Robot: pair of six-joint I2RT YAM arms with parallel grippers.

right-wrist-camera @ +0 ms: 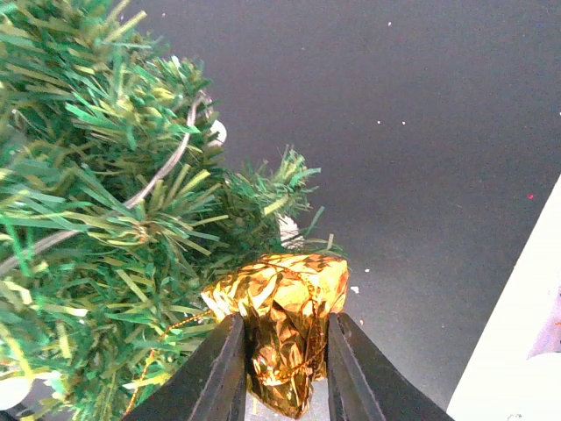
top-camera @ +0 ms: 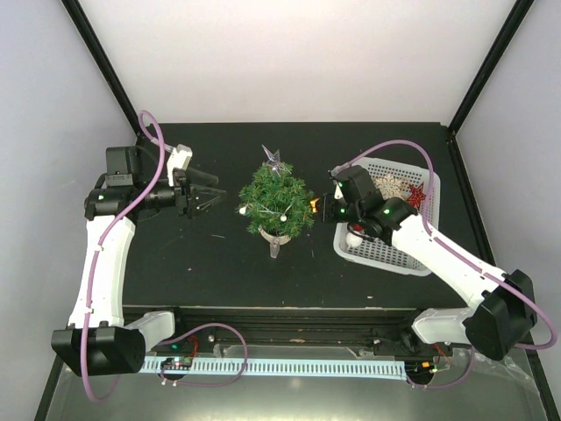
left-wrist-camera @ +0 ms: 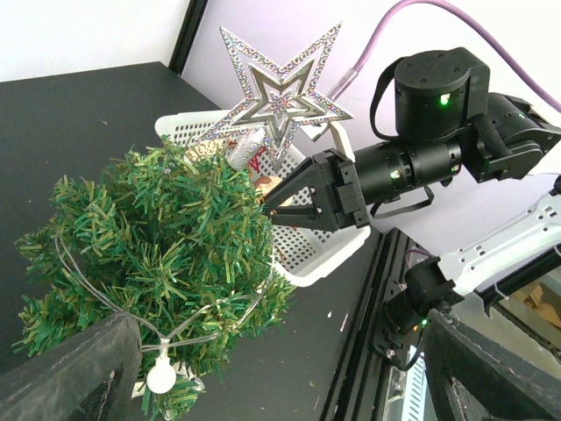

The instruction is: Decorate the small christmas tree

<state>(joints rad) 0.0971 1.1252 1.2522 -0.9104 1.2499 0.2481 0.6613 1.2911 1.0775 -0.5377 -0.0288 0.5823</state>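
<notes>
The small christmas tree [top-camera: 276, 205] stands mid-table on its white pot, with a silver glitter star [top-camera: 274, 160] on top and a light string with white bulbs [left-wrist-camera: 160, 377] around it. My right gripper [top-camera: 321, 207] is shut on a gold foil parcel ornament [right-wrist-camera: 280, 285] and holds it against the tree's right-side branches [right-wrist-camera: 105, 202]. In the left wrist view the tree [left-wrist-camera: 166, 254], the star [left-wrist-camera: 276, 92] and the right gripper [left-wrist-camera: 279, 200] all show. My left gripper [top-camera: 209, 194] is open and empty, a short way left of the tree.
A white mesh basket [top-camera: 396, 246] sits right of the tree, holding a red star ornament [top-camera: 415, 195] and a pale snowflake ornament [top-camera: 390, 186]. Its rim also shows in the left wrist view [left-wrist-camera: 320, 263]. Black frame posts stand at the back corners.
</notes>
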